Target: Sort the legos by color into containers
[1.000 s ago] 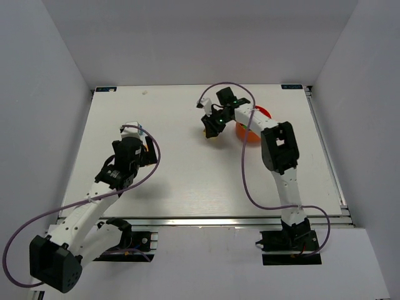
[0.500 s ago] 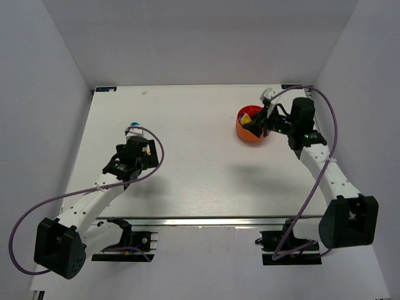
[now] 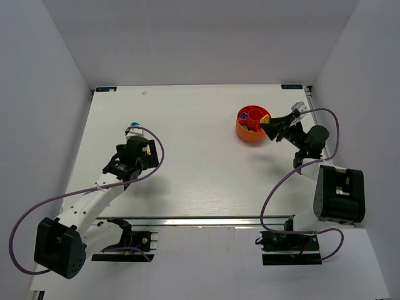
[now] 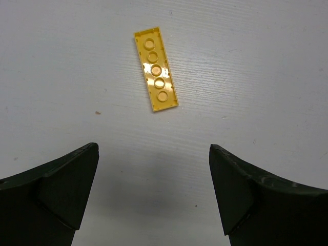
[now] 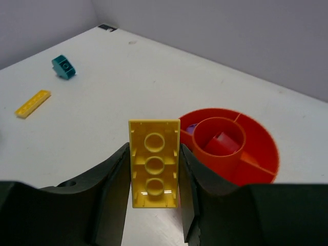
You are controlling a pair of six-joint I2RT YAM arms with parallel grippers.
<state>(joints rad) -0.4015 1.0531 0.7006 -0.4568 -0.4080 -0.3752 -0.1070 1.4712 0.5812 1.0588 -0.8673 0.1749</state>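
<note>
My right gripper (image 5: 154, 149) is shut on a yellow lego brick (image 5: 154, 164), held upright with its hollow underside towards the camera. It sits just right of the orange bowl (image 3: 249, 134) in the top view (image 3: 267, 129). The bowl (image 5: 266, 154) holds a red lego (image 5: 223, 143) in its central cup and a purple one (image 5: 190, 128) in a side compartment. My left gripper (image 4: 152, 154) is open and empty above the table, just short of a flat yellow lego plate (image 4: 156, 69). A teal lego (image 3: 133, 125) lies beyond the left gripper (image 3: 130, 156).
The teal lego (image 5: 63, 66) and the yellow plate (image 5: 32, 103) lie far left of the bowl. The white table ends in a rail at the right side (image 3: 325, 144) and grey walls behind.
The right arm has swung from the bowl's left side over to its right and pulled back, yellow brick in the gripper. The left arm shifted slightly, then stayed still.
</note>
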